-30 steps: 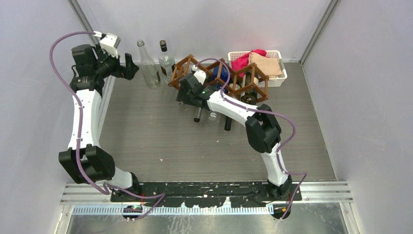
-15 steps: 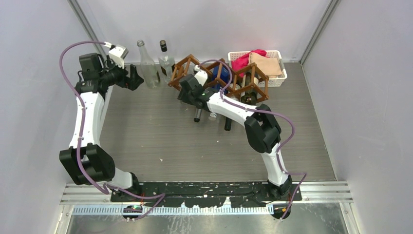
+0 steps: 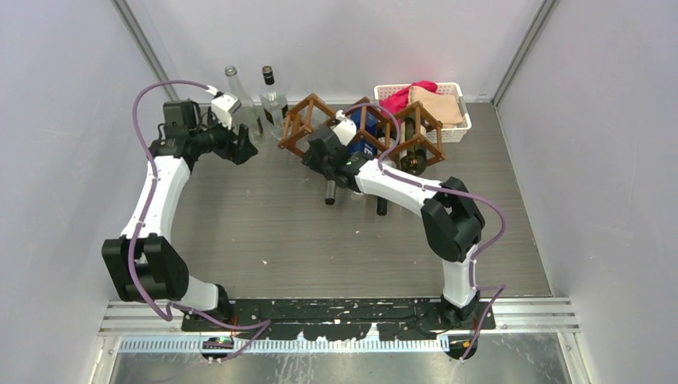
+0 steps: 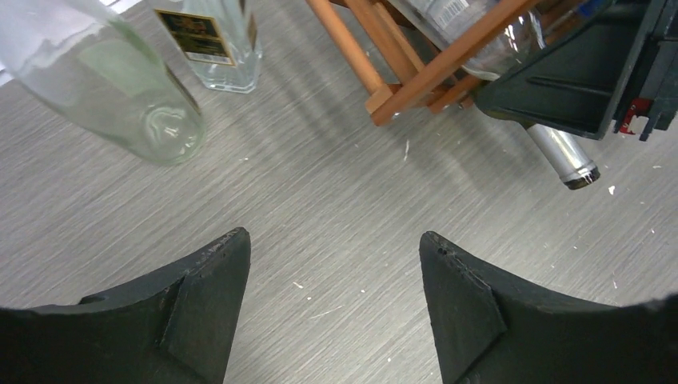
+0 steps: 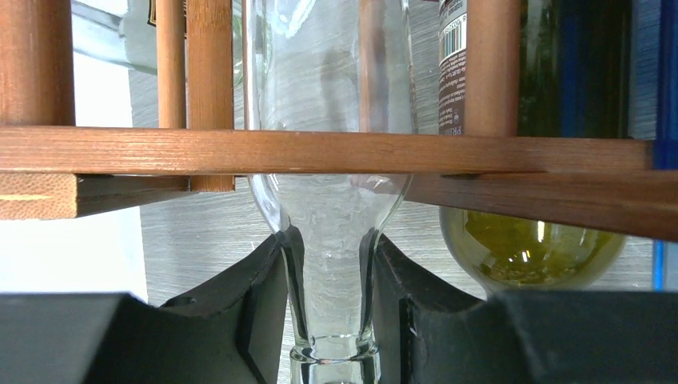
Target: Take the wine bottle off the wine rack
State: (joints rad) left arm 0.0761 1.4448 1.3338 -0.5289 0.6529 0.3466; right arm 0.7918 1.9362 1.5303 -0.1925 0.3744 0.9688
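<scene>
At near face of wine rack point(image 3: 361, 128): right tool point(image 5: 329, 240) clamped on neck of clear glass wine bottle point(image 5: 308, 72), fingers point(image 5: 264, 312) pressing glass on both sides. Bottle body lies inside rack behind wooden slats, neck poking out toward arm bases, not yet out. Dark green bottle point(image 5: 528, 240) in next cell. Left tool point(image 4: 334, 238) wide open, holding nothing, above bare desk point(image 4: 336, 184), near two upright bottles: clear one point(image 4: 120, 88), labelled one point(image 4: 216, 40). White basket point(image 3: 466, 112) with cloths behind rack.
</scene>
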